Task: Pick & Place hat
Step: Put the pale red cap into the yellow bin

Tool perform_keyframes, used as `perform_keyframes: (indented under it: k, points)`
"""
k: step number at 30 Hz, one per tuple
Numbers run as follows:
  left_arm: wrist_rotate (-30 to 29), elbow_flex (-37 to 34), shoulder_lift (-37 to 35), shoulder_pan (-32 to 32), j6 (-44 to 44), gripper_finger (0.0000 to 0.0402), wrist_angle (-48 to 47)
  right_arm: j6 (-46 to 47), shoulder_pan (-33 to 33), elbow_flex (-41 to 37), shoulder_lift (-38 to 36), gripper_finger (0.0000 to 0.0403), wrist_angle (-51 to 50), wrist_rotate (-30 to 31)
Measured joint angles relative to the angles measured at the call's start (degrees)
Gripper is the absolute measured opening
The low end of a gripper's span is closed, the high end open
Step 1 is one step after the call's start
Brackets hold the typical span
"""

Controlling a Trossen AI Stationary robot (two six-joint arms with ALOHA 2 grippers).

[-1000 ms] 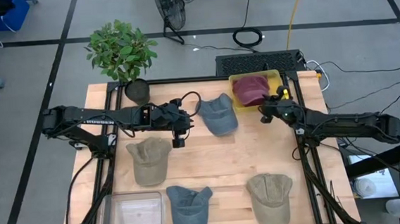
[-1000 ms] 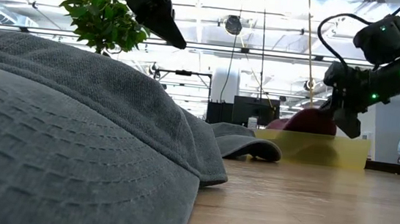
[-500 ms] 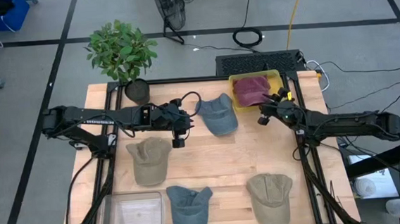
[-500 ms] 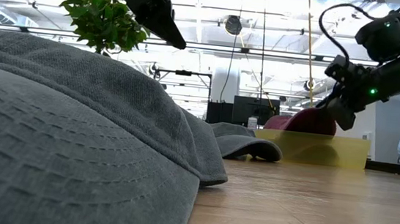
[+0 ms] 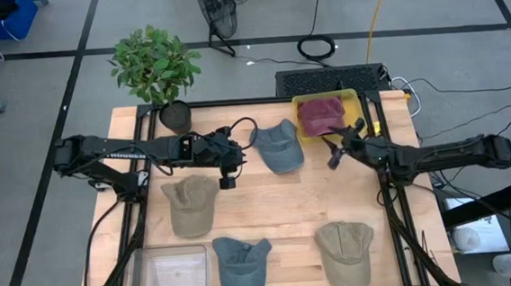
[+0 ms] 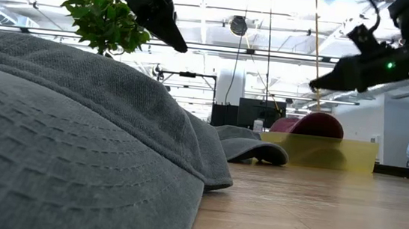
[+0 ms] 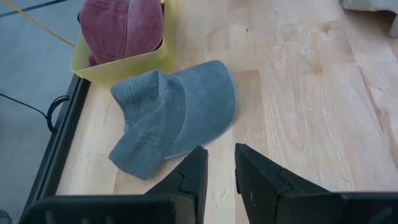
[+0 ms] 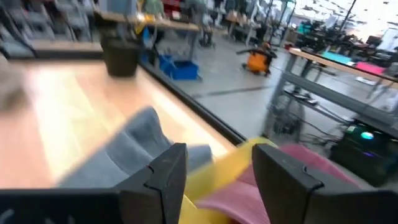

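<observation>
One maroon hat [image 5: 320, 114] lies in the yellow bin [image 5: 302, 137] at the far edge of the surface [image 5: 278, 204], while four more wait outside it: a blue-grey hat [image 5: 279, 145] just beside the bin, a tan hat [image 5: 190, 204], another blue-grey hat [image 5: 241, 261] and a second tan hat [image 5: 346, 252]. The right tool [image 5: 332, 156], fingers spread and empty, hangs beside the bin; the left tool [image 5: 226, 178], fingers narrowly parted and empty, hovers near the first blue-grey hat. The left wrist view shows that narrow gap; the overhead view alone shows a clear tray [image 5: 170, 273].
</observation>
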Motion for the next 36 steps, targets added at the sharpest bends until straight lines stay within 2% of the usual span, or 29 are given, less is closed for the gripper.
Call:
perform_keyframes:
  k: [3, 7, 10, 13, 16, 20, 26, 30, 36]
  points:
    - [0.0, 0.0, 0.0, 0.0, 0.0, 0.0088, 0.1, 0.6, 0.4, 0.0, -0.4, 0.0155, 1.9, 0.6]
    - [0.0, 0.0, 0.0, 0.0, 0.2, 0.0088, 0.2, 5.6, -2.0, 1.7, 0.1, 0.0127, -0.8, 6.2]
    - [0.0, 0.0, 0.0, 0.0, 0.5, 0.0088, 1.2, 10.4, -4.1, 5.0, 0.9, 0.0092, -4.6, 5.6]
    - [0.0, 0.0, 0.0, 0.0, 1.8, 0.0088, 1.8, 11.2, -5.7, 9.3, 2.5, 0.0047, -9.2, 1.8]
    - [0.0, 0.0, 0.0, 0.2, 3.0, 0.0088, 2.0, 13.0, -7.2, 13.5, 5.1, 0.0008, -13.1, 1.2]
    - [0.0, 0.0, 0.0, 0.6, 3.0, 0.0088, 2.6, 17.2, -10.0, 16.6, 10.2, 0.0012, -15.9, 1.2]
    - [2.8, 0.0, 0.0, 1.4, 2.2, 0.0088, 2.7, 23.7, -14.4, 18.3, 17.4, 0.0002, -25.9, -7.6]
    - [2.9, 0.0, 0.0, 1.5, 1.9, 0.0088, 2.6, 25.9, -16.1, 18.3, 19.4, 0.0002, -29.0, -7.6]
    - [3.0, 0.0, 0.0, 1.5, 1.4, 0.0088, 2.6, 26.0, -18.9, 17.7, 19.9, 0.0001, -28.3, -7.6]
